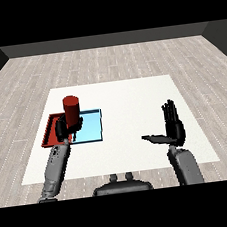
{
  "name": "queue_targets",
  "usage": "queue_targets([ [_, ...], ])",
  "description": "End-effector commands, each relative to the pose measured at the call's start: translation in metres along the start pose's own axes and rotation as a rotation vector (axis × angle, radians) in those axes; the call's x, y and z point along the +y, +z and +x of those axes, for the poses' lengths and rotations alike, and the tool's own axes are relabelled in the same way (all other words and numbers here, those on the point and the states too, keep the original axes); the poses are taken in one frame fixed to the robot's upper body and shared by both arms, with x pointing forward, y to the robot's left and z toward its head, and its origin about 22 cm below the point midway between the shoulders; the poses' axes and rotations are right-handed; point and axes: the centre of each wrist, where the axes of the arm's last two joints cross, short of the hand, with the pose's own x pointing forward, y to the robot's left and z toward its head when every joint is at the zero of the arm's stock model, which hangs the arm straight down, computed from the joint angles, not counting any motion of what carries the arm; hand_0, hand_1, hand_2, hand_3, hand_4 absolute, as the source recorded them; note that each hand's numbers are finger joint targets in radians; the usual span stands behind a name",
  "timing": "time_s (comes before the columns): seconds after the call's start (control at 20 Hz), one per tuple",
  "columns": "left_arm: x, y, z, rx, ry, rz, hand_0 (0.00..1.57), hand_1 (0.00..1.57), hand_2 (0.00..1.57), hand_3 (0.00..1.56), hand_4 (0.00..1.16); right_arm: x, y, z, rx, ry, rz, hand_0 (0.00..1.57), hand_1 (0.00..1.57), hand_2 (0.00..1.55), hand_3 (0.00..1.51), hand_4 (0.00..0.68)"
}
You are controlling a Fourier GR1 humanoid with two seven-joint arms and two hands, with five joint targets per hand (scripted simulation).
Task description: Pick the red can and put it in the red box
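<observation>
The red can (71, 108) stood upright, long axis vertical, at the frame's left over the red tray (48, 135) and light blue tray (93, 125), the left hand (67, 127) curled round it. The right hand (173, 126) was raised, fingers straight and close together, thumb out.

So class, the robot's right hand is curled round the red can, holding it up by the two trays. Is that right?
Not quite: the head view shows the left hand curled round the red can by the red tray and blue tray. The right hand is open, holding nothing.
</observation>
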Motion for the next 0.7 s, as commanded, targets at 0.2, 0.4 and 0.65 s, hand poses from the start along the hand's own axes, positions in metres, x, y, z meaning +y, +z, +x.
queue_targets([
  [0.2,0.082,-0.03,-0.057,0.175,-0.181,0.147,1.57,1.57,1.57,1.5,1.1,-0.056,0.013,-0.015,0.127,0.072,-0.121,0.0,0.0,0.0,0.0,0.0],
  [0.4,0.109,-0.036,-0.085,0.265,-0.247,0.177,1.57,1.57,1.57,1.5,1.04,-0.05,0.024,-0.051,0.146,0.112,-0.135,0.0,0.0,0.0,0.0,0.0],
  [0.65,0.098,-0.043,-0.11,0.424,-0.34,0.228,1.57,1.57,1.55,1.48,1.02,-0.049,0.021,-0.064,0.179,0.143,-0.148,0.0,0.0,0.0,0.0,0.0],
])
